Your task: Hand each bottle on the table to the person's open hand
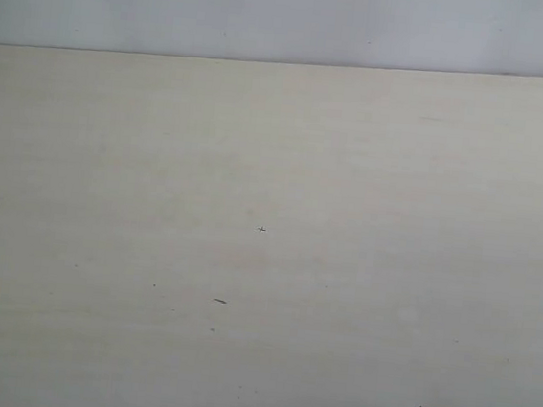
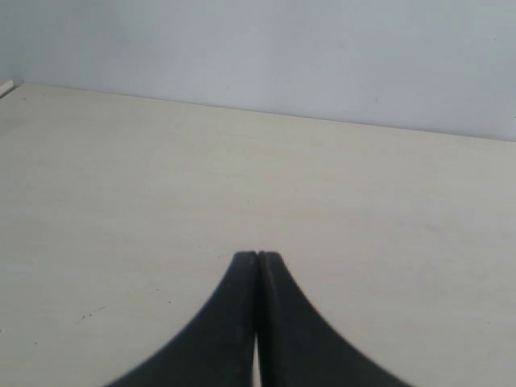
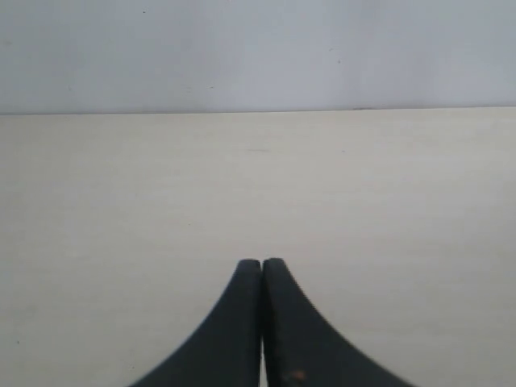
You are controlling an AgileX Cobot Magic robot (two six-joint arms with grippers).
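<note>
The pale beige table point(image 1: 266, 261) fills the exterior view, with only a few tiny dark specks point(image 1: 219, 300) on it. None of the bottles shows in any view, and no person's hand is in sight. My left gripper point(image 2: 257, 256) is shut, its two black fingers pressed together over the bare tabletop point(image 2: 161, 177). My right gripper point(image 3: 262, 263) is also shut with nothing between its fingers, above the table point(image 3: 363, 185). Neither arm appears in the exterior view.
A plain grey-white wall point(image 1: 289, 18) rises behind the table's far edge point(image 1: 285, 62). In the left wrist view the table's corner point(image 2: 10, 87) shows at one side.
</note>
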